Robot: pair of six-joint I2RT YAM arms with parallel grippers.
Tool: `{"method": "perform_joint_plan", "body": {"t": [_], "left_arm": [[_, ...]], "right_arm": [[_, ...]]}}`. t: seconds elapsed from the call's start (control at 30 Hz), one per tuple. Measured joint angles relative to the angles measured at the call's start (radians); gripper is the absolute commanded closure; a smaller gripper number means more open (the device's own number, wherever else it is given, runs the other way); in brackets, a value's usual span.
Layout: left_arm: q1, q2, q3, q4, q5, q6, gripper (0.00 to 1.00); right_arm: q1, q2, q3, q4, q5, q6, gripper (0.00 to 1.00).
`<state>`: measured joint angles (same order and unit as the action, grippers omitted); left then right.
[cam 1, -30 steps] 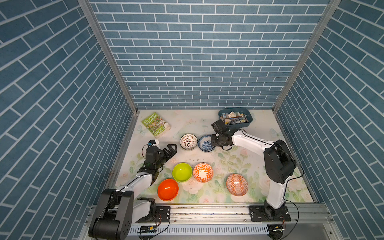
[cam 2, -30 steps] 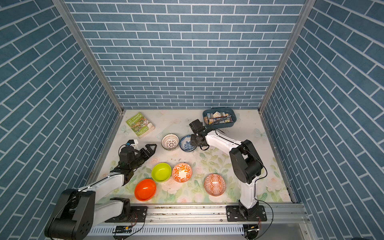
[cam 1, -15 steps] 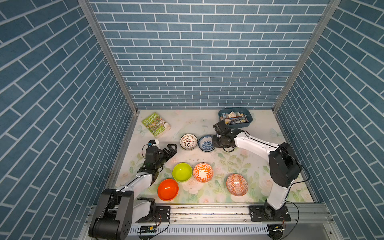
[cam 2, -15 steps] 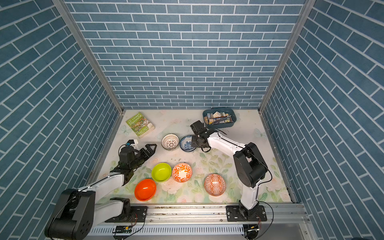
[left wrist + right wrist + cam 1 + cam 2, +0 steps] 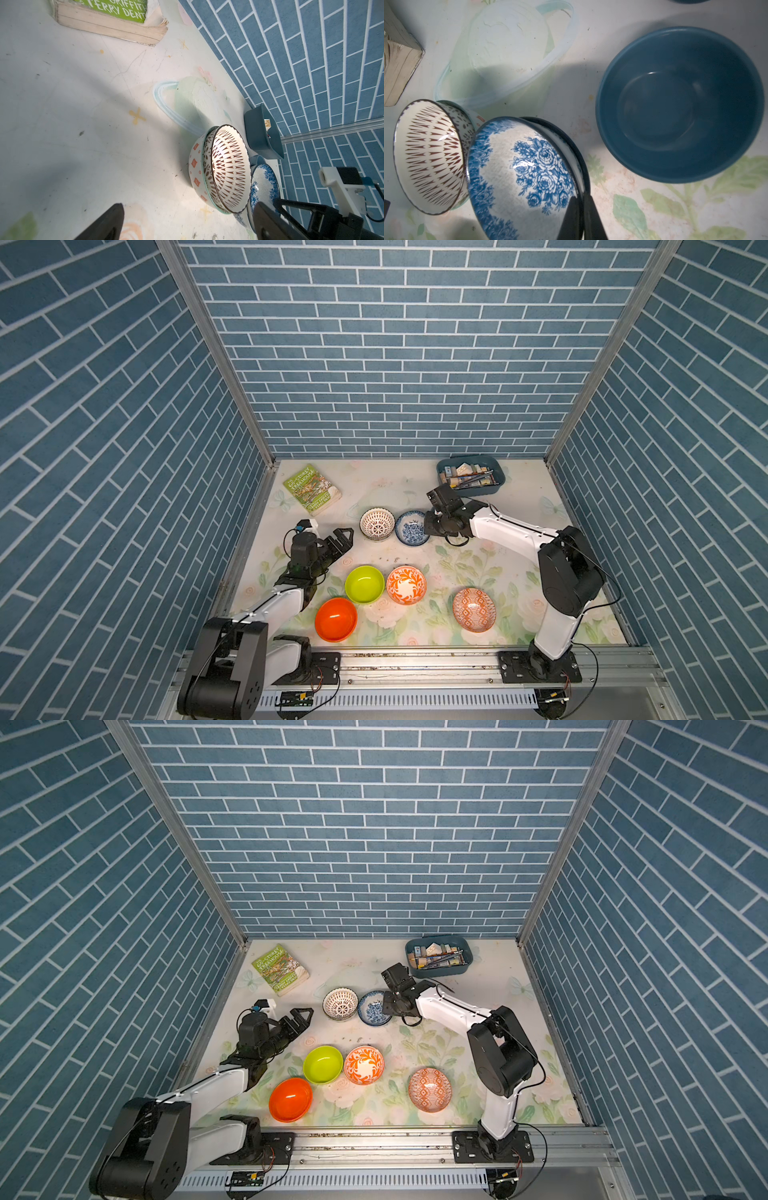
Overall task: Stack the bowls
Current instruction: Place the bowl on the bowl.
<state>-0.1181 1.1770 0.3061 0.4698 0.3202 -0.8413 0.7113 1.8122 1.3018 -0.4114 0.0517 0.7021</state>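
Blue-floral bowl: placed mid-bench, just beside lattice bowl. Rim pinched by closed right end effector, presumably for lifting onto a stack. Left end effector: spread wide, empty.

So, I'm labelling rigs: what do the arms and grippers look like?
The left arm and right arm have white shells, bulky black joints and thin black cables looping alongside. The left gripper and right gripper are black, with slim tapering fingers.
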Motion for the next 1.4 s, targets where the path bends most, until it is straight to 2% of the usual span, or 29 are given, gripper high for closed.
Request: {"method": "perform_joint_plan", "body": {"t": [0.2, 1.17, 1.23, 1.33, 1.4], "left_arm": [[0.000, 0.000, 0.000, 0.000, 0.000, 0.000, 0.00], [0.004, 0.000, 0.000, 0.000, 0.004, 0.000, 0.00], [0.004, 0.000, 0.000, 0.000, 0.004, 0.000, 0.00], [0.004, 0.000, 0.000, 0.000, 0.004, 0.000, 0.00], [0.004, -0.001, 0.000, 0.000, 0.003, 0.000, 0.00]], "right_arm": [[0.000, 0.002, -0.002, 0.009, -0.002, 0.000, 1.00], [-0.032, 0.005, -0.047, 0.090, -0.084, 0.011, 1.00], [-0.032, 0.005, -0.048, 0.091, -0.084, 0.015, 0.94], [-0.032, 0.003, -0.050, 0.090, -0.090, 0.019, 0.77], [-0.030, 0.003, -0.056, 0.086, -0.098, 0.023, 0.73]]}}
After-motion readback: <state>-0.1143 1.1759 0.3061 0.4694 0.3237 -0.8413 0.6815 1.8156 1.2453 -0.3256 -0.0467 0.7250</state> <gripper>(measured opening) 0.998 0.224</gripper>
